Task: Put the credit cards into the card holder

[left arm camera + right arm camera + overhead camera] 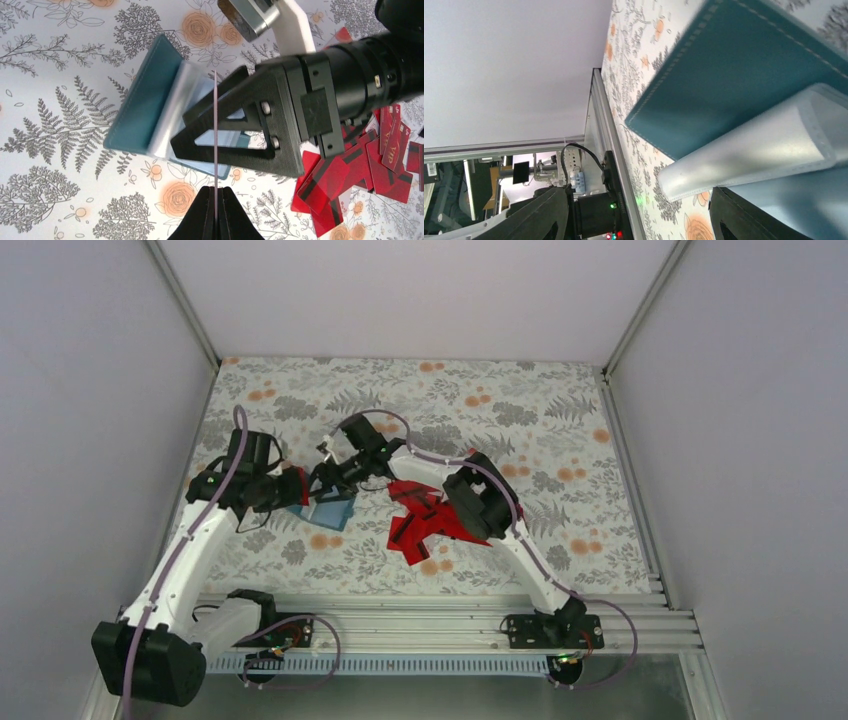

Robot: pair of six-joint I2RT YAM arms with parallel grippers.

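Here left pincer (pixel 216 192) pinches one card (pixel 215 90), right pincer (pixel 207 107) spread over card holder (pixel 142 105); loose credit cards (pixel 385 160) read "VIP".

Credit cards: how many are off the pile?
1. That card stands edge-on in the shut left gripper, over the open card holder. The rest lie in a pile right of it; any inside its sleeves may be hidden.

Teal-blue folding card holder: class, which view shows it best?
Left wrist view: the teal-blue folding card holder lies open, cover and clear sleeves visible, though the right pincer overlaps it. Right wrist crops it; top view shows little.
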